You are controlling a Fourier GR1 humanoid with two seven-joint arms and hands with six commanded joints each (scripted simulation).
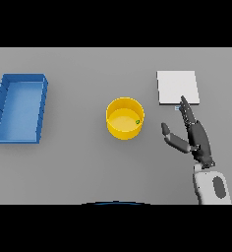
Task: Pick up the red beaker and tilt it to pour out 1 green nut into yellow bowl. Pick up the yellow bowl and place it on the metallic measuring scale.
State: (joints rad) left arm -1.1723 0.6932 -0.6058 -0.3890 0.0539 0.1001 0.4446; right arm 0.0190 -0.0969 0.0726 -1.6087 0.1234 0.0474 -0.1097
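Note:
A yellow bowl [124,118] stands on the grey table near the middle, with a small green nut [137,121] inside it by its right wall. The metallic scale [177,87], a pale square plate, lies to the bowl's upper right. My right hand [195,136] hovers open to the right of the bowl and just below the scale; its straight fingers point up toward the scale's lower edge and its thumb sticks out toward the bowl. It holds nothing. No red beaker shows. My left hand is out of the picture.
A blue rectangular tray [20,107] lies at the far left of the table, well away from the bowl.

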